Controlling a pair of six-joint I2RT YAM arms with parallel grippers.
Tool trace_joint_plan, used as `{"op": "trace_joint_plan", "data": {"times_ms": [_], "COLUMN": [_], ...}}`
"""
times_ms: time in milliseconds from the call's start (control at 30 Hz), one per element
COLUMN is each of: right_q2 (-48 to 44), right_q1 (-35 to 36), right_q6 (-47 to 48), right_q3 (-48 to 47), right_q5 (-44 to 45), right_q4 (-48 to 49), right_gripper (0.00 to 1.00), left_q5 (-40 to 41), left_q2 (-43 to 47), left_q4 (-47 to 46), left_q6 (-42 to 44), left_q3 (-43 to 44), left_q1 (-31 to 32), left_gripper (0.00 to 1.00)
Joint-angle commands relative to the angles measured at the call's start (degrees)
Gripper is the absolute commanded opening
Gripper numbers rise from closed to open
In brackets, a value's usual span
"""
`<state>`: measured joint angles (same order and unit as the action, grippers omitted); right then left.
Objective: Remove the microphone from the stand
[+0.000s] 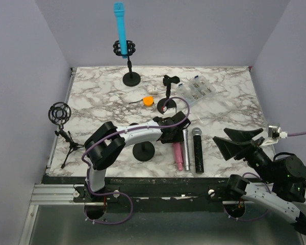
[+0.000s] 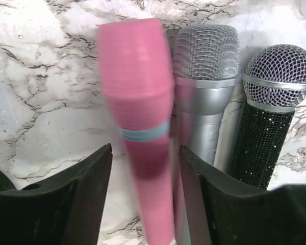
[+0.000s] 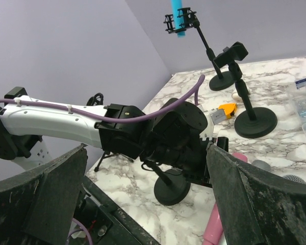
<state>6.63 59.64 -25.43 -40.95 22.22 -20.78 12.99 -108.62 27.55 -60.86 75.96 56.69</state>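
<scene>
4 microphones [image 1: 120,28] [image 1: 178,155] [image 1: 185,148] [image 1: 198,153], 4 stands [image 1: 131,77] [image 1: 167,104] [image 1: 66,138] [image 1: 143,151], 1 clear box [image 1: 199,91] and 1 orange object [image 1: 149,101] show.

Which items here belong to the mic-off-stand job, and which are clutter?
Job:
blue microphone, clipped in its stand
left claw, open around pink microphone

Lying about:
silver microphone
black microphone
orange item
clear box
tripod stand

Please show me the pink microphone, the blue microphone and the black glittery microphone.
pink plastic microphone [image 2: 137,76]: left wrist view, on its head.
tall blue microphone [image 1: 121,28]: top external view, on its upper body.
black glittery microphone [image 2: 257,148]: left wrist view, on its handle.
</scene>
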Motion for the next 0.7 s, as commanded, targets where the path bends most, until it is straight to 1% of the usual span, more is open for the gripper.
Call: {"op": "trace_joint_plan", "data": {"times_ms": [0, 100, 433, 567, 667], "right_q2": [-0.58, 0.07, 0.79, 0.77, 0.58], "right_q1": [0.33, 0.3, 0.35, 0.32, 0.36], "right_q6": [-0.22, -0.01, -0.25, -0.43, -0.6], "right_q3": [0.21, 0.12, 1.0, 1.05, 1.18], "right_q5": [-0.73, -1.78, -1.95, -1.45, -0.85], "right_q4": [-0.72, -0.29, 0.73, 0.41, 0.21], "right_gripper": [1.0, 1.0, 1.0, 1.0, 1.0], "left_q5": [-1.37, -1.08, 0.48, -0.35, -3.53], "left_q2": [-0.98, -0.44, 4.64, 7.48, 10.04], "left_q4": [-0.48, -0.39, 0.04, -0.22, -0.45], "left_q6": [-0.74, -0.58, 2.02, 5.16, 9.02], "left_q3": [-0.64, -0.97, -1.22, -0.24, 1.63], "left_q1": [-0.17, -0.17, -0.01, 0.43, 0.66], "left_gripper": [0.59, 0.61, 0.61, 0.62, 0.63]}}
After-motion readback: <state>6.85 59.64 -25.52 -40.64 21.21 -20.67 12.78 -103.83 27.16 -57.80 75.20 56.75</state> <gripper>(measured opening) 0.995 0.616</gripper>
